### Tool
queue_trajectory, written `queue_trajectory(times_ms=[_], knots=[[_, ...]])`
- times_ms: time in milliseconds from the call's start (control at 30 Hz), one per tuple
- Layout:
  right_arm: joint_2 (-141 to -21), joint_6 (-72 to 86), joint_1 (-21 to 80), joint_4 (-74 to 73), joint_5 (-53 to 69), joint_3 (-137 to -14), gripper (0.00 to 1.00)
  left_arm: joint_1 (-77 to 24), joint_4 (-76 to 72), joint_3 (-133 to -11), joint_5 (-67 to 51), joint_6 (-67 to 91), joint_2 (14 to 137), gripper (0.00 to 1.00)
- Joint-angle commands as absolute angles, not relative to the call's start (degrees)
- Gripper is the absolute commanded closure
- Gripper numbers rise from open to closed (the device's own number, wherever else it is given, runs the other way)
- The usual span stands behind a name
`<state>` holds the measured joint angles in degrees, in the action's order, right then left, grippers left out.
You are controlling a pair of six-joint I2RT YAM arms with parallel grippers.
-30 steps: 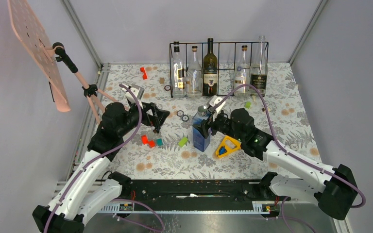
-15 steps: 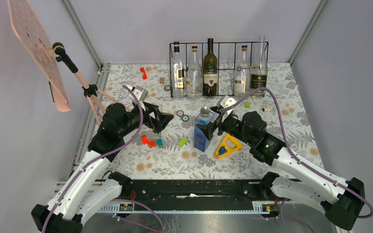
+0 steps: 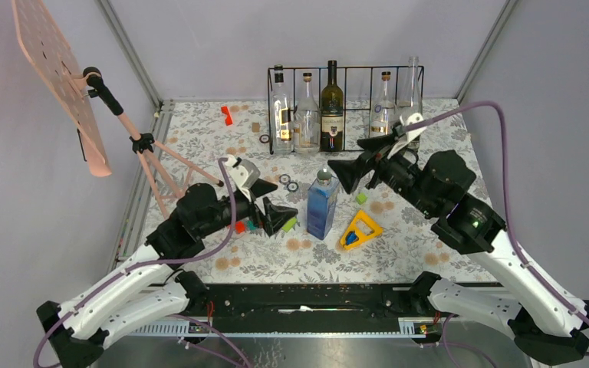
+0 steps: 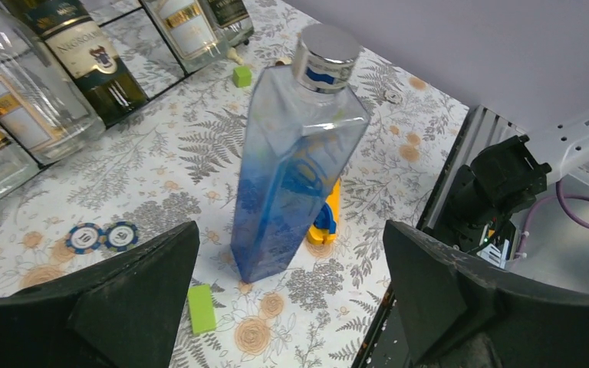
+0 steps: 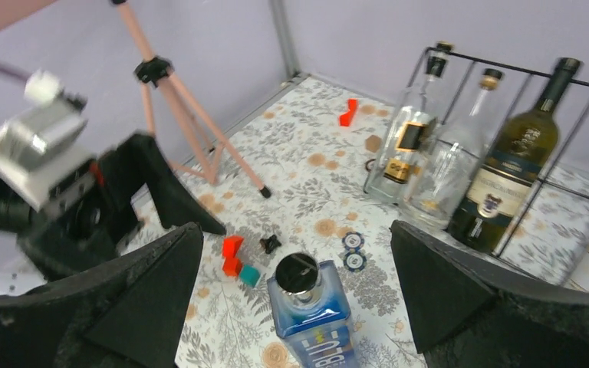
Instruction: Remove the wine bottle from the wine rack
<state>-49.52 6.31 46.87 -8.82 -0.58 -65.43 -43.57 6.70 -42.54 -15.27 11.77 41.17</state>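
Note:
The black wire wine rack [image 3: 357,67] stands at the back of the table and holds several bottles, among them a dark green wine bottle [image 3: 331,107] [image 5: 514,176]. In front of it, off the rack, a blue square bottle [image 3: 322,207] [image 4: 299,138] [image 5: 310,314] stands upright on the table with nothing touching it. My right gripper [image 3: 343,153] [image 5: 296,227] hovers open above and behind this bottle, its jaws wide apart. My left gripper [image 3: 280,217] [image 4: 290,230] is open too, raised at the bottle's left and pointing at it.
A yellow triangular tool [image 3: 360,228] lies right of the blue bottle. Two poker chips [image 3: 289,184], a green block [image 4: 201,308] and red and teal blocks [image 5: 234,257] lie to its left. A pink tripod [image 3: 149,153] with a perforated board [image 3: 54,69] stands at far left.
My right gripper opened, let go of the blue bottle, then rose and drew back toward the rack. My left arm swung right, toward the bottle.

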Motion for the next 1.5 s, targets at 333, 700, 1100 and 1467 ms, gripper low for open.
queue_trajectory(times_ms=[333, 700, 1100, 1467], knots=[[-52.66, 15.27, 47.06, -25.32, -16.79, -71.86, 0.01, -59.79, -10.43, -41.29, 9.29, 11.97, 53.12, 0.01], [-50.08, 14.95, 47.02, -25.78, -17.93, -69.09, 0.01, -60.42, -15.94, -43.69, 12.72, 10.03, 61.87, 0.01], [-48.07, 15.42, 47.02, -25.66, -19.33, -67.14, 0.01, -63.37, -16.79, -47.66, 16.53, 10.9, 67.14, 0.01], [-46.38, 15.27, 47.02, -25.73, -20.69, -65.97, 0.06, -65.83, -13.62, -53.23, 24.07, 10.37, 72.46, 0.09]])
